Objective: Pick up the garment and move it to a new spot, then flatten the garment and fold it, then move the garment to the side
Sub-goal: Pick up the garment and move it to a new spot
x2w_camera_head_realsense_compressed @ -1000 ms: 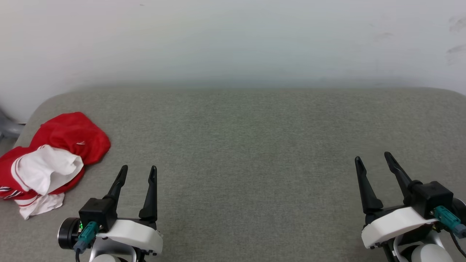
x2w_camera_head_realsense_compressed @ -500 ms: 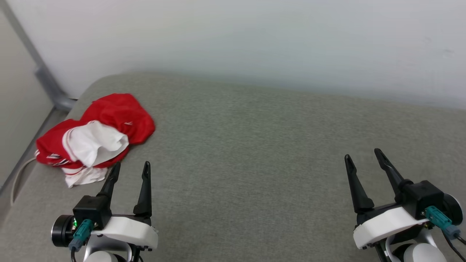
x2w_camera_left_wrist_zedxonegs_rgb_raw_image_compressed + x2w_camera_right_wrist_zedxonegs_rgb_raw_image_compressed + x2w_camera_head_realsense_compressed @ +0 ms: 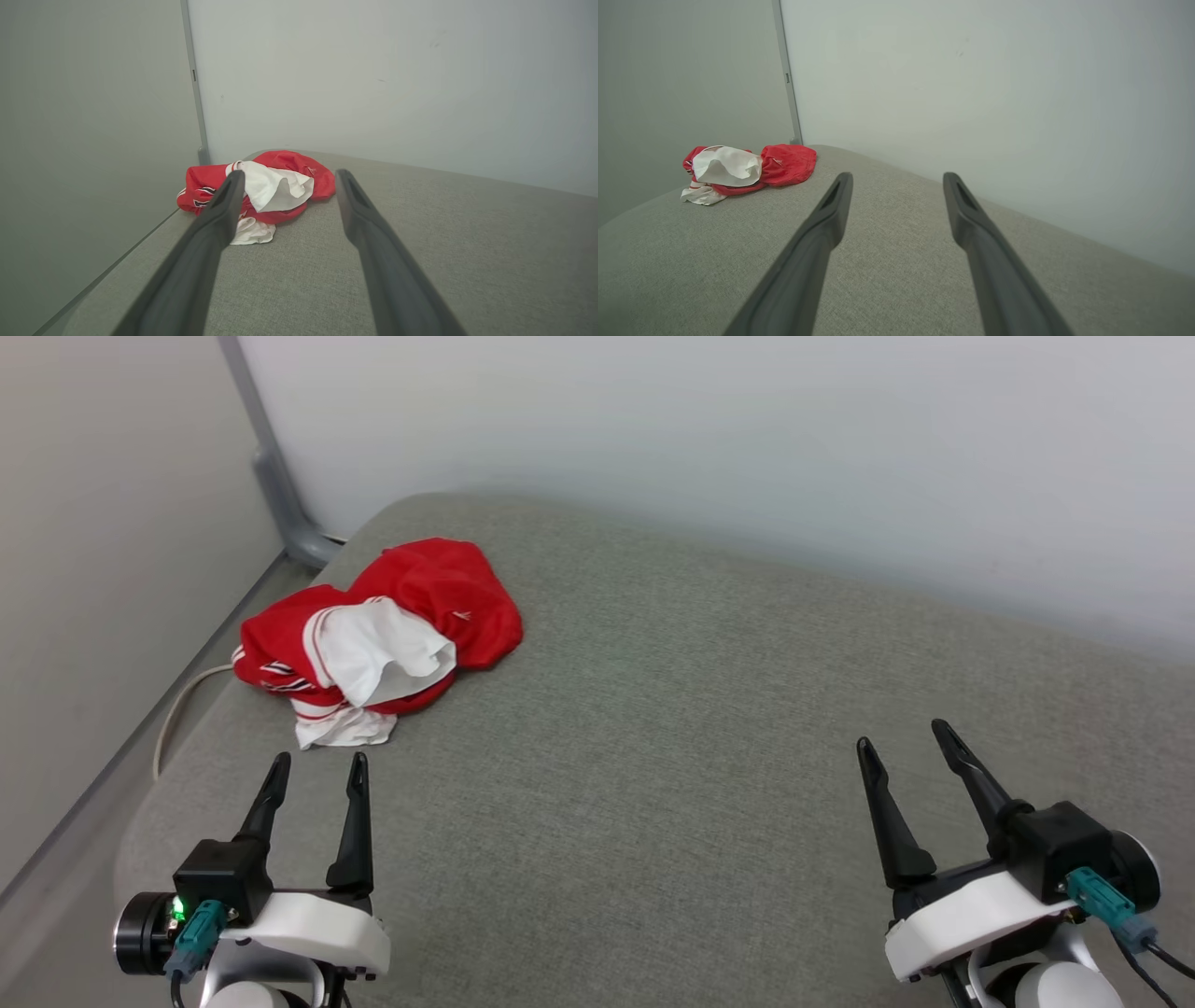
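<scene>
**While nothing is yet held, the first grasp is where trouble may begin**

Since both pairs of fingers are spread wide with nothing between them, no hold has been taken. The left pincer (image 3: 318,761) is poised well above the grey fabric-covered surface (image 3: 709,737), pointed toward the garment and near it, but apart from it. The right pincer (image 3: 901,735) is held well away, over bare fabric on the other side.

The red jersey-style shirt (image 3: 448,593) is heaped at the far left corner, with a white sleeve (image 3: 373,653) draped over the top and striped trim showing at its left.

Should only that loose sleeve or a single layer be pinched, the rest could be dragged rather than lifted, and the bundle could be twisted further, making flattening harder. If the heap were nudged leftward or away during the approach, it could be pushed over the rounded edge, down toward the pale cord (image 3: 173,714) and the grey post (image 3: 271,476) beside the wall (image 3: 653,429). If the fingertips were driven too low, the upholstery might be snagged along with the cloth. A long reach would be required of the right arm, so help from it may come late.
</scene>
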{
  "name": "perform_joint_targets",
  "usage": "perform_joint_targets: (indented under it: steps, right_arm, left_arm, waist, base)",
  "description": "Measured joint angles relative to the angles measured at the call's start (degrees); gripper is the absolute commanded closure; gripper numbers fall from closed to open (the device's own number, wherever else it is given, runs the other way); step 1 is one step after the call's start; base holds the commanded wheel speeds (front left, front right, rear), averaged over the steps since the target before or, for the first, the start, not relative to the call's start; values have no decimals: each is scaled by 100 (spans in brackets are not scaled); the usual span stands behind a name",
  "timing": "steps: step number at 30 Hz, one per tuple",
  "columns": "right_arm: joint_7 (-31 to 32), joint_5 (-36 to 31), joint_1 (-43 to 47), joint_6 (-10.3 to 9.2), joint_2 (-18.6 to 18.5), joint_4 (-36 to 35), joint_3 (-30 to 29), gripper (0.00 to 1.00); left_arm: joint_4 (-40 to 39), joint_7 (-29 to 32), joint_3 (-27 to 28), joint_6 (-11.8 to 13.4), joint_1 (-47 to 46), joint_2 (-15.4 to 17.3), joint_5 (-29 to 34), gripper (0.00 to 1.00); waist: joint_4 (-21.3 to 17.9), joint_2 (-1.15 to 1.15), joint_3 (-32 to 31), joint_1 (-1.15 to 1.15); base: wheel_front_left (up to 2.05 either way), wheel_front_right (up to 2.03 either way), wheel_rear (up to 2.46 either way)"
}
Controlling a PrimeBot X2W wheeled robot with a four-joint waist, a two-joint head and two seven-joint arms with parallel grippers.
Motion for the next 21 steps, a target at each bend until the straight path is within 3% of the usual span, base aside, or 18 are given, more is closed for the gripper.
perform_joint_targets:
  steps: [8,21]
  right_arm:
    - [-26,0,-1,0,15,5,34,0]
    - [102,-5,-101,0,-35,-100,-32,0]
  left_arm:
    - [-14,0,26,0,2,-2,-4,0]
    - [322,0,-141,-1,-438,64,-330,0]
  waist:
    - [272,0,1,0]
    - [231,0,293,0]
  base:
    - [0,0,0]
    - [0,0,0]
